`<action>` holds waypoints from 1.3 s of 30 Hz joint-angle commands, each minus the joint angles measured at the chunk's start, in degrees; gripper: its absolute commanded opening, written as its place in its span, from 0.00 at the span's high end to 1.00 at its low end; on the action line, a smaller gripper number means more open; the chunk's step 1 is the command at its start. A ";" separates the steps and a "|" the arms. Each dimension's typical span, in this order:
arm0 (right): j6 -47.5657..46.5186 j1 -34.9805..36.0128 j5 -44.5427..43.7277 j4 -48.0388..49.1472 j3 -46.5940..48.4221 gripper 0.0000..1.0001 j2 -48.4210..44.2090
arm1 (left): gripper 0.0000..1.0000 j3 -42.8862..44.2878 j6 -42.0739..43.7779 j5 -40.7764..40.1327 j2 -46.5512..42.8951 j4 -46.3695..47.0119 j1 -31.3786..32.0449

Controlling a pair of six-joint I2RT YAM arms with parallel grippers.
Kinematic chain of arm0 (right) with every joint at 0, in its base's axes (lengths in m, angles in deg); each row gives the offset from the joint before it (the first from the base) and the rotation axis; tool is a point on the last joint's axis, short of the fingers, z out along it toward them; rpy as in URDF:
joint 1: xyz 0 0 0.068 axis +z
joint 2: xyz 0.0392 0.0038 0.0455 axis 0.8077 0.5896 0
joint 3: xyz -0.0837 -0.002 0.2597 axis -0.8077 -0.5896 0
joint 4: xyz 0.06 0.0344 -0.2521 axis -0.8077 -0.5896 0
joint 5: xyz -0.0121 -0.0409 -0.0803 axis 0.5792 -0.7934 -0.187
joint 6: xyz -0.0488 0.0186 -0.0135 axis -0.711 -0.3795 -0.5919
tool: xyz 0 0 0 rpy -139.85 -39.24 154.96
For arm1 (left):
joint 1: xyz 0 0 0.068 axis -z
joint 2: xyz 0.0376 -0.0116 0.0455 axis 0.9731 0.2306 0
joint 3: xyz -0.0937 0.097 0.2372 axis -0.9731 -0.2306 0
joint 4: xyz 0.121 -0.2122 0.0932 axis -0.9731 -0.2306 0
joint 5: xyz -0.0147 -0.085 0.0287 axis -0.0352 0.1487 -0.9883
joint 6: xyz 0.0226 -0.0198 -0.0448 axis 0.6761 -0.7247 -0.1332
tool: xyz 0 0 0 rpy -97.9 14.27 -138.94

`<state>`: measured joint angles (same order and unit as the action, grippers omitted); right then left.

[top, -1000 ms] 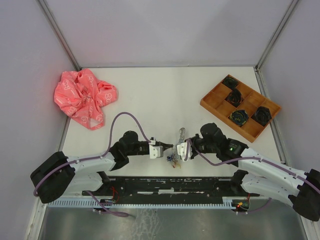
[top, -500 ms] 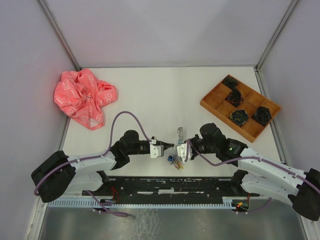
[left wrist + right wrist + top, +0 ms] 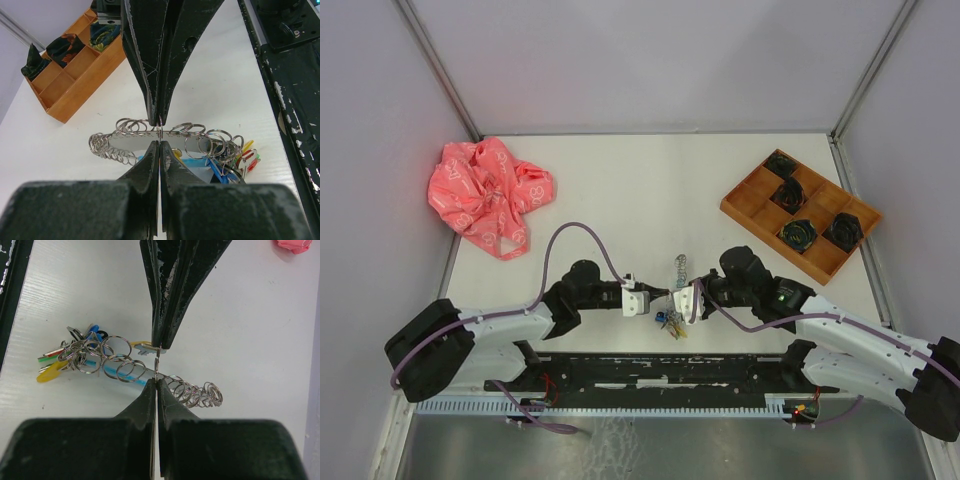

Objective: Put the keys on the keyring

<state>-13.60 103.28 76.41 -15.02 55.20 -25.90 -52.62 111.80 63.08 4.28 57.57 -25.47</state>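
Observation:
My two grippers meet tip to tip at the near middle of the table. The left gripper [image 3: 658, 293] [image 3: 160, 142] is shut on a thin yellow key [image 3: 143, 346], seen edge-on between its fingers. Facing it, the right gripper [image 3: 672, 296] [image 3: 157, 380] is shut on a single steel keyring [image 3: 157, 366] [image 3: 161, 131], held upright and touching the key's end. Under them on the table lies a bunch of coloured keys on rings [image 3: 668, 322] [image 3: 235, 159] [image 3: 70, 360], joined to a string of linked rings [image 3: 680, 268] [image 3: 107, 146] [image 3: 196, 391].
A crumpled pink bag [image 3: 488, 195] lies at the far left. A wooden compartment tray [image 3: 752, 195] [image 3: 75, 85] with dark objects stands at the far right. A black rail [image 3: 660, 372] runs along the near edge.
The left gripper has edged slightly right toward the right one. The key bunch below shifted a little to the right. Both grippers stay shut.

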 commanded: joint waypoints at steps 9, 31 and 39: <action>1.01 0.16 0.71 5.22 1.19 0.99 -0.78 | 0.97 2.60 1.21 1.98 0.50 2.49 0.27; 1.53 0.14 0.18 5.28 1.20 0.99 -1.05 | 0.97 2.97 2.03 0.56 -0.64 -1.13 0.26; 1.80 0.16 0.87 5.55 1.22 0.99 -0.77 | 0.97 3.26 1.65 0.71 0.12 -0.38 0.21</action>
<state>-12.47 103.28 76.34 -14.82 55.20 -25.90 -51.85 111.82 63.50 4.35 55.78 -25.47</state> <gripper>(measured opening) 0.015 0.035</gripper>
